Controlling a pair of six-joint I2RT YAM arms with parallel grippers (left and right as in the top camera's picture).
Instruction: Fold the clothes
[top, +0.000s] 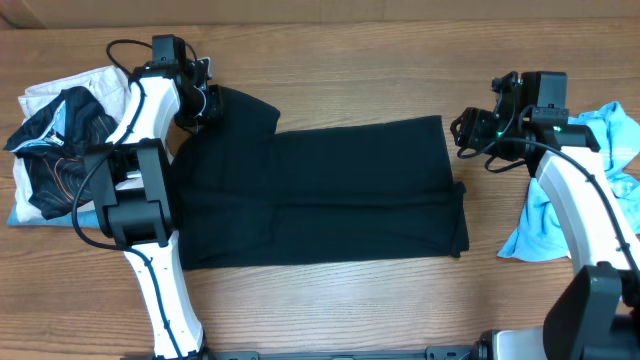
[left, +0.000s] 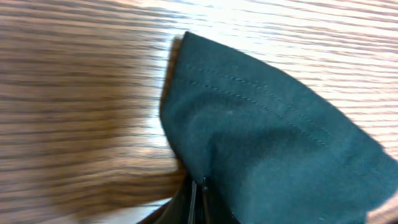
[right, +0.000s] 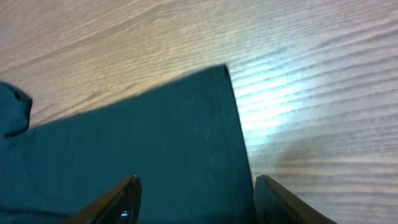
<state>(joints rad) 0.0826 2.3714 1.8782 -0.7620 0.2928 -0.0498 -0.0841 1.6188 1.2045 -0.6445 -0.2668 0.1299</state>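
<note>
Dark and close against the left wrist lens, the left fingers (left: 186, 208) sit pressed together at the bottom edge of that view. A fold of the black garment (left: 267, 130) rises out from between them. The picture is blurred there, but they appear to be clamped on the cloth. A stitched hem runs across the held flap, with the wooden worktop (left: 74, 106) behind it.

From overhead, the left arm (top: 150, 110) stands at the left side. Its white link reaches away from the base and bends over at the wrist. There the left fingers (top: 205, 106) meet the garment's far left corner, which is bunched up into a peak.

The black garment (top: 320, 190) lies spread across the middle of the worktop (top: 350, 60), its long side running left to right. It is mostly flat, with a few creases.

The right fingers (right: 118, 202) are spread wide with nothing gripped. They straddle the garment's (right: 155, 143) right edge close to its far corner, one over the cloth and the other over bare wood. Overhead, the right arm (top: 580, 200) curves in from the near right, its wrist turned toward the garment. The right fingers (top: 466, 130) are just beside that far right corner.

A heap of clothes (top: 60, 140), white and dark, sits at the left edge behind the left arm. A blue garment (top: 620, 130) lies crumpled at the right edge, partly under the right arm.
</note>
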